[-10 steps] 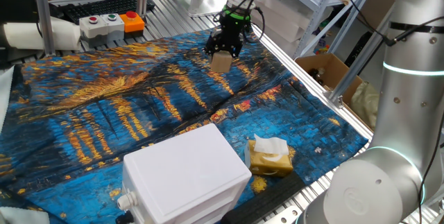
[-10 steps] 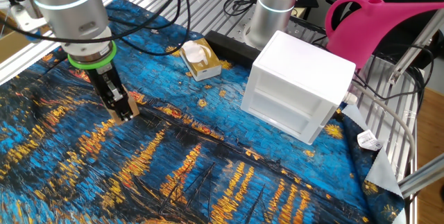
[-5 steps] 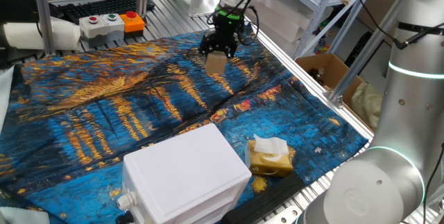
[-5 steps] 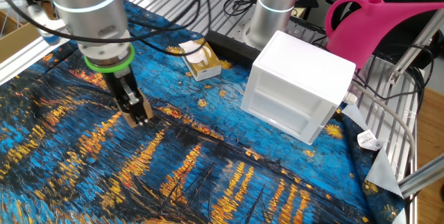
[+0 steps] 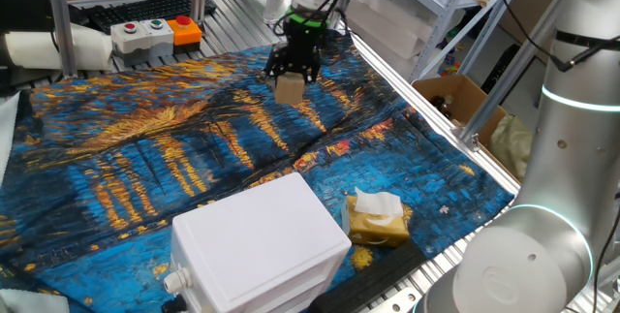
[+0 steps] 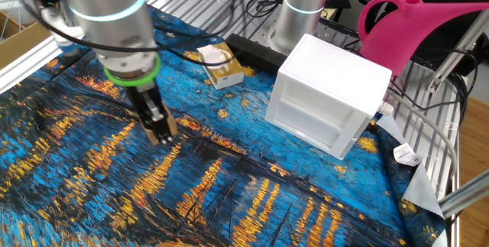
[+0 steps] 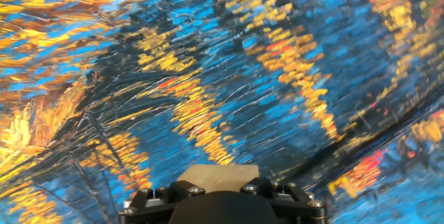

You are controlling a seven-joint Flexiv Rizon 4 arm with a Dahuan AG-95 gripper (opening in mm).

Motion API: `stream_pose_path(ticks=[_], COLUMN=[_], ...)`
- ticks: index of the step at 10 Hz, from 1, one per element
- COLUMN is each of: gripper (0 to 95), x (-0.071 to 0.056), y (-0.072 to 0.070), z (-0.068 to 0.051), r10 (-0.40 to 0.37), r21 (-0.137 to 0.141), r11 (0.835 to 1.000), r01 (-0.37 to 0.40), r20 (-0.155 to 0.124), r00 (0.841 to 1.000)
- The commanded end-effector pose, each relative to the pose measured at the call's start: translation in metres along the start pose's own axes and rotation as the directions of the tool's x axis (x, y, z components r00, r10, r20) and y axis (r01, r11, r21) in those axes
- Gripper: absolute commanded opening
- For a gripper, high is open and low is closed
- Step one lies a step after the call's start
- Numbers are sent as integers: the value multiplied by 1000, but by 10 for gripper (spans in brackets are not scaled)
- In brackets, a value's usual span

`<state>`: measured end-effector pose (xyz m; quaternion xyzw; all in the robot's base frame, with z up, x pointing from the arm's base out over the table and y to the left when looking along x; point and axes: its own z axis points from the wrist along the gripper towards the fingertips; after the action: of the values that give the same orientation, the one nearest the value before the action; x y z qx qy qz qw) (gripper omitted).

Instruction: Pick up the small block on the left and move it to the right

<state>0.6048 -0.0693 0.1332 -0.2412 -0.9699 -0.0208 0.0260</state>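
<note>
Since a second ago the arm has carried the block across the painted cloth, leftward in one fixed view, toward the white box side in the other.

Near to far: white box [image 5: 260, 243] and tissue pack [image 5: 376, 218] sit at the near edge, well apart from the action. Block [image 5: 289, 88] hangs clamped between the jaws of the gripper [image 5: 290, 80], clear of the worktop [image 5: 126, 148], directly under the hand. It is a cube, so no long axis matters. Arm reaches over the far side, jaws pointing straight down. Likely mid-transfer; set-down not yet done.
</note>
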Motion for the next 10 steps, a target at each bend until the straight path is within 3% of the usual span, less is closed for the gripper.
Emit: stream_pose_path(ticks=[1,6,10], gripper=[0,0,0], x=[4,22,35], y=[12,47,79], z=[1,-1,0], r10=[27,115,194], r21=[8,22,38], r11=[1000,993,980], r01=[-27,-115,-194], r20=[1,2,-14], r00=[1000,993,981])
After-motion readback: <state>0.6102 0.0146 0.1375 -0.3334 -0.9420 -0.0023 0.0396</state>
